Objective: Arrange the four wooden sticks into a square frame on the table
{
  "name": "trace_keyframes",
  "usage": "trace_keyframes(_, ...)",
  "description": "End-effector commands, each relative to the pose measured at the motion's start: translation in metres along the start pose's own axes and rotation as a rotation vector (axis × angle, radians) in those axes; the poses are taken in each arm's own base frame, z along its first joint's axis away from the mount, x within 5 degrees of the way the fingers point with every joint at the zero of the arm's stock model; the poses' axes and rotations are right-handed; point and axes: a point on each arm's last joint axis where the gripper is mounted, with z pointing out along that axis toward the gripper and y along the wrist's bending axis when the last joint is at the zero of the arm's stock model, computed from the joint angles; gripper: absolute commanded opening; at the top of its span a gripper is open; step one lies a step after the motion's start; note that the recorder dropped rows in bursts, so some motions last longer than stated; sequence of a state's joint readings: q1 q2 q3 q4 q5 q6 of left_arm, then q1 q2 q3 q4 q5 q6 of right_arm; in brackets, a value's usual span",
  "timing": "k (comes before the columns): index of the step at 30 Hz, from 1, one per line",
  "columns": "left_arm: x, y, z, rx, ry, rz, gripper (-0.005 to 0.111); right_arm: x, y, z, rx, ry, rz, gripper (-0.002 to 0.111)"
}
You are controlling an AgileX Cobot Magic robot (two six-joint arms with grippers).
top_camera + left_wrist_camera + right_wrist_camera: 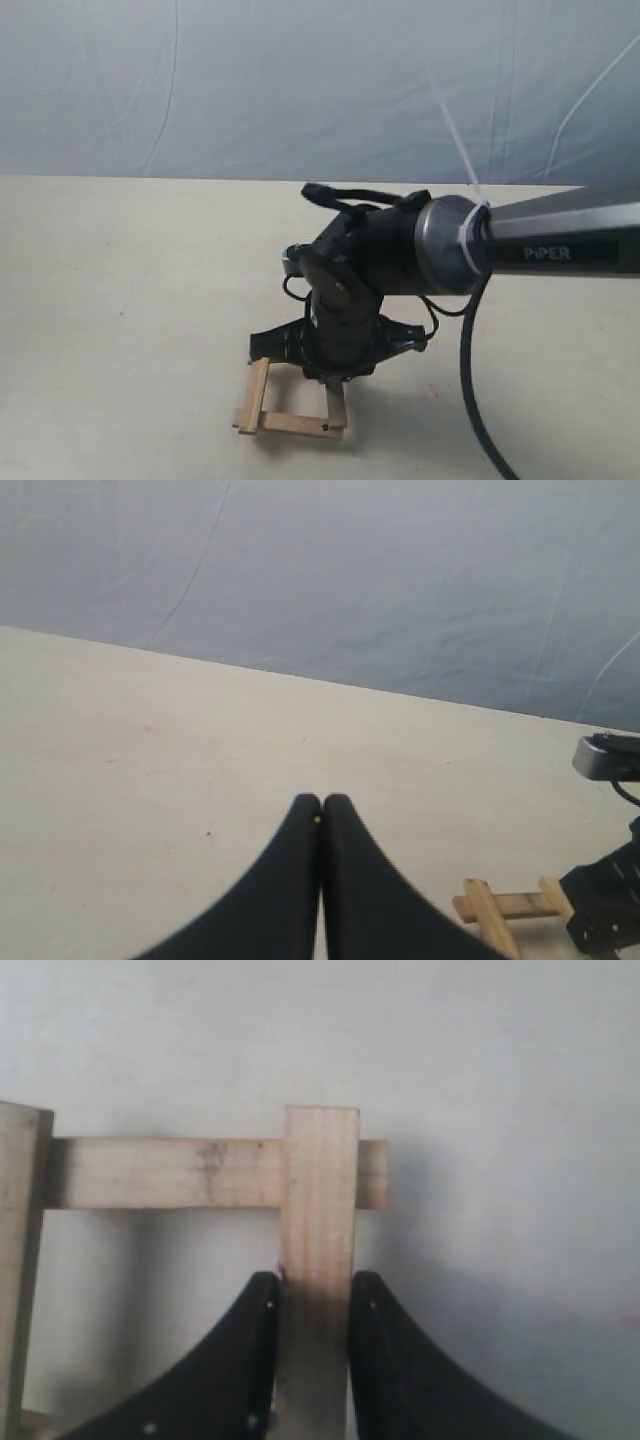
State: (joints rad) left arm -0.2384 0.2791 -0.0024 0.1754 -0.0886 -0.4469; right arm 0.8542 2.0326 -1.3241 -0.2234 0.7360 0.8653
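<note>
while one wooden slat (320, 1190) is gripped between the fingers of the right pincer (315, 1285), its far end is laid across a second slat (160, 1172), with the overlap just beyond the fingertips. a third slat (20, 1260) is seen crossing the other end of the second one, off to the pincer's side and apart from it. in the exterior view the square frame (292, 405) is found on the bench (120, 300) directly beneath the right pincer, and its rear side is hidden by the arm (400, 250). the left pincer (321, 808) is clenched with nothing between its fingers, the bench stretching out beyond it, and the frame is seen well off to its side. a blue-grey sheet (300, 80) is hung behind the bench.
</note>
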Motion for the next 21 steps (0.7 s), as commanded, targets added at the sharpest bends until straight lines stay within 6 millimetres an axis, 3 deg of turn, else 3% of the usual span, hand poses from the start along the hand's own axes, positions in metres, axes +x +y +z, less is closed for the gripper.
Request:
trace_keyframes(1, 0.000, 0.000, -0.001, 0.004, -0.004, -0.011, 0.000, -0.027, -0.022, -0.013, 0.050, 0.005, -0.079, -0.001)
trace_keyframes(8, -0.001, -0.001, 0.002, 0.010, -0.012, -0.063, 0.000, -0.057, -0.060, -0.009, 0.081, 0.007, -0.083, -0.001)
trace_keyframes(13, -0.005, -0.009, 0.015, 0.101, -0.037, -0.096, 0.000, -0.068, -0.066, 0.002, 0.082, 0.018, -0.115, -0.001)
trace_keyframes(17, -0.006, -0.018, 0.047, 0.143, 0.161, -0.073, 0.000, -0.077, -0.059, 0.003, 0.049, 0.011, -0.125, -0.001)
trace_keyframes(21, 0.004, -0.018, 0.098, 0.109, 0.384, -0.065, 0.000, -0.081, -0.056, 0.002, 0.032, 0.003, -0.126, -0.001)
